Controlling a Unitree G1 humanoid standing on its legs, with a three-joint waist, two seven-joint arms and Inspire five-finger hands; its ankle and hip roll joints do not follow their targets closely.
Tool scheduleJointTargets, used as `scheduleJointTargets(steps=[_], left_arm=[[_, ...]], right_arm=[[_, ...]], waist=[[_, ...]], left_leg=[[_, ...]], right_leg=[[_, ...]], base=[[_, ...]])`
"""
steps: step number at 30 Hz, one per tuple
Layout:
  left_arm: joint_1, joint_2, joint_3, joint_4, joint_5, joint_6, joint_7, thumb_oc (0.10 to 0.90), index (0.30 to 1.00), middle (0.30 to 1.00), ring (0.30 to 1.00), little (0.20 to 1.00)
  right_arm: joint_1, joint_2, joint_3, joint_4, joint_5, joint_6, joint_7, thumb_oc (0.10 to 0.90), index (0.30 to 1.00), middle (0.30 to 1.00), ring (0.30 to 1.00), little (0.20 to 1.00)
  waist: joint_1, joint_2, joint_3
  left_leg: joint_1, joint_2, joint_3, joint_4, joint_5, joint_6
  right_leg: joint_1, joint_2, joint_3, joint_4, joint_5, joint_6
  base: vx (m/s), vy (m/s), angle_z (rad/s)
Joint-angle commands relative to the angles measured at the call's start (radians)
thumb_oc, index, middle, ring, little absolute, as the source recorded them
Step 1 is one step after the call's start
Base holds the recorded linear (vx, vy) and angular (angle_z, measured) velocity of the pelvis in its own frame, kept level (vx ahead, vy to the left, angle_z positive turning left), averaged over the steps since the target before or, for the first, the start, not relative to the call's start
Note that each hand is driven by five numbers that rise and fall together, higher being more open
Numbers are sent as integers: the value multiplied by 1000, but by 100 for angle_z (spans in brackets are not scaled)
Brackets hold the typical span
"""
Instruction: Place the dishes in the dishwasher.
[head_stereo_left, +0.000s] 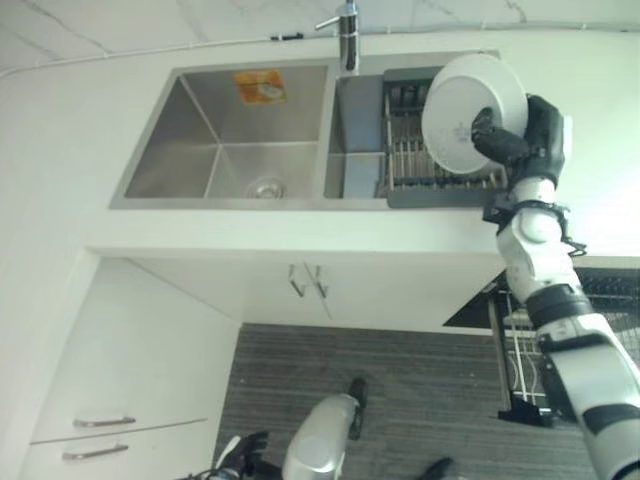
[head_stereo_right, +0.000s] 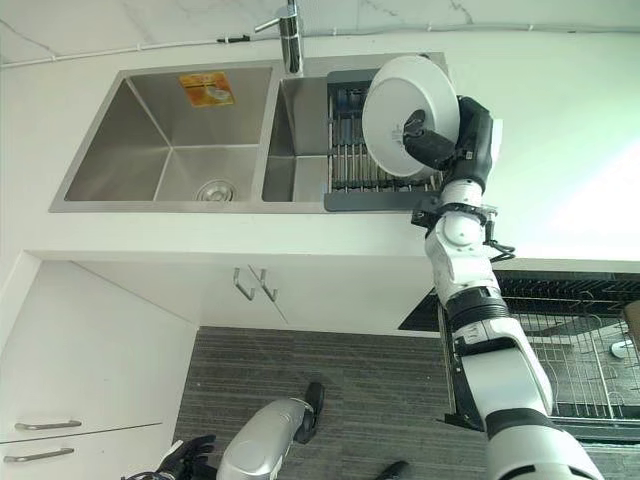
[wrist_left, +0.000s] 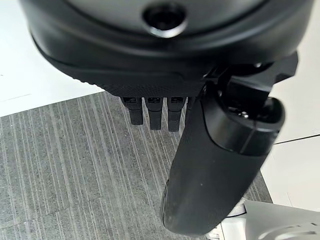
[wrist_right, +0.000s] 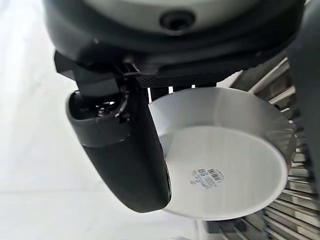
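A: One white plate is held up over the drying rack in the right basin of the double sink; nothing else of the dishes can be made out in the rack. Going from the left, what is seen?

B: The left hand is seen low over the grey floor, idle, its fingers relaxed and nothing held. The tap stands between the basins. To the right, the plate is pinched at its rim by the right hand, thumb across one face and fingers curled behind, as the right wrist view shows. Further right and lower, the dishwasher's wire basket is pulled out, with a brown item and a small white one showing at its right.

A: How should the step in hand be done well?

B: The plate is probably only just clear of the rack, so it should be lifted fully free of the tines before it is swung right. The pinch should be kept firm, since the rim is smooth. The plate should then be lowered on edge between the basket's wires, and released only once it is seated.
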Motion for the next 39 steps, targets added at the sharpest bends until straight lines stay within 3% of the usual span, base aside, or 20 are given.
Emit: scheduleJointTargets(steps=[1, 6, 9, 14, 20, 25, 28, 30, 34, 39], left_arm=[[21, 33, -34, 8, 51, 5, 42, 800, 900, 900, 900, 900], [9, -11, 0, 60, 115, 22, 78, 800, 900, 900, 900, 900], [3, -23, 15, 84, 144, 28, 98, 800, 900, 900, 900, 900], [-31, -29, 32, 123, 109, 33, 140, 800, 900, 900, 900, 900], [-77, -31, 31, 88, 56, 21, 151, 800, 900, 900, 900, 900], [-95, -49, -12, 21, 68, 24, 133, 800, 900, 900, 900, 900], [-104, -62, -44, -13, 89, 36, 123, 800, 900, 900, 900, 900], [-102, -67, -57, -21, 88, 44, 127, 800, 900, 900, 900, 900], [-106, -55, -62, -25, 99, 56, 120, 800, 900, 900, 900, 900], [-126, -30, -68, -23, 122, 73, 90, 800, 900, 900, 900, 900]], right_arm=[[-57, -46, -31, -207, -3, -261, -33, 400, 300, 300, 300, 300], [166, 91, -31, -568, -94, -264, -111, 400, 300, 300, 300, 300], [275, 126, -30, -662, -121, -281, -120, 400, 300, 300, 300, 300], [462, 97, -66, -777, -83, -299, -60, 400, 300, 300, 300, 300], [633, 37, -148, -815, -15, -321, 26, 400, 300, 300, 300, 300], [723, -1, -212, -774, 46, -346, 109, 400, 300, 300, 300, 300], [721, -20, -219, -728, 60, -303, 137, 400, 300, 300, 300, 300], [716, -23, -212, -693, 32, -319, 135, 400, 300, 300, 300, 300], [689, -34, -202, -649, 45, -286, 205, 400, 300, 300, 300, 300], [650, -45, -172, -623, -11, -241, 207, 400, 300, 300, 300, 300]], waist=[[-10, -13, -104], [-97, -34, -136], [-148, -44, -145], [-248, -60, -162], [-330, -68, -163], [-368, -73, -136], [-377, -71, -106], [-375, -68, -92], [-363, -62, -64], [-347, -58, -38]], left_leg=[[87, 84, -18, -42, -99, -102], [126, 149, 44, -42, -105, -113], [144, 175, 72, -42, -107, -117], [160, 220, 127, -42, -84, -125], [188, 244, 169, -42, -74, -143], [184, 246, 175, -42, -64, -151], [163, 241, 165, -42, -59, -156], [151, 238, 156, -42, -55, -158], [125, 226, 129, -42, -49, -157], [96, 211, 98, -42, -44, -157]], right_leg=[[-31, -13, 57, 44, -33, 23], [-31, 35, 93, 44, -67, 13], [-30, 64, 122, 44, -80, 4], [-44, 115, 178, 44, -79, -24], [-56, 140, 232, 44, -85, -39], [-87, 145, 263, 44, -74, -45], [-118, 143, 278, 44, -67, -44], [-129, 143, 281, 44, -64, -44], [-145, 144, 278, 44, -58, -43], [-162, 141, 271, 44, -48, -37]], base=[[-91, -178, -30], [-76, -154, -43], [-36, -116, -54], [-46, -115, -66], [10, -60, -52], [-44, -42, -20], [-101, 19, -4], [-74, 40, -6], [-43, 24, 3], [-32, 20, 12]])
